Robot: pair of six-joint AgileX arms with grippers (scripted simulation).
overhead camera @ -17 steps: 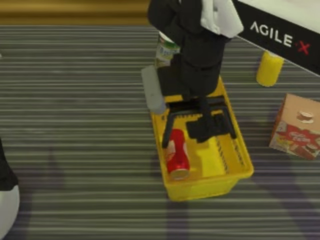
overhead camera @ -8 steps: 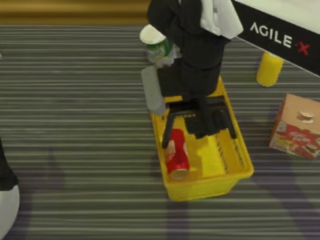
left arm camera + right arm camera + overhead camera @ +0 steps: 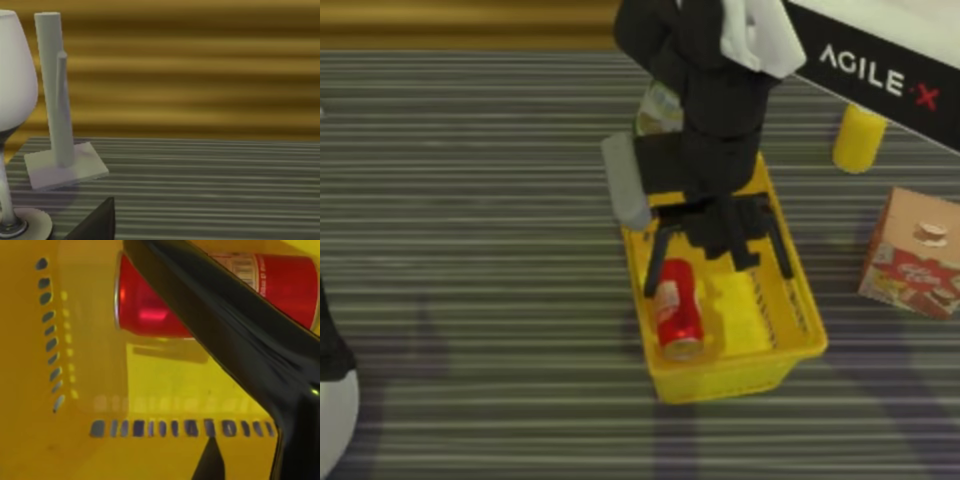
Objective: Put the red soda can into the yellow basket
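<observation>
The red soda can (image 3: 677,308) lies on its side inside the yellow basket (image 3: 720,372), against the left wall and close to the front. In the right wrist view the can (image 3: 150,305) rests on the yellow floor, partly crossed by a black basket handle (image 3: 240,340). My right gripper (image 3: 720,238) hangs open over the basket's far half, apart from the can and holding nothing. Only one of its fingertips (image 3: 210,460) shows in the wrist view. My left arm (image 3: 332,385) is parked at the lower left, its gripper open, with one fingertip (image 3: 100,220) in sight.
A grey block (image 3: 625,180) on my right arm hangs over the basket's far left corner. A green-and-white canister (image 3: 658,105) stands behind it, mostly hidden by my right arm. A yellow spray bottle (image 3: 858,137) and a printed carton (image 3: 915,255) stand to the right. A white post on a base (image 3: 55,100) stands near my left arm.
My right arm has stayed still. The canister's white lid showed half a second ago and is now hidden. The can has rolled a little to the right.
</observation>
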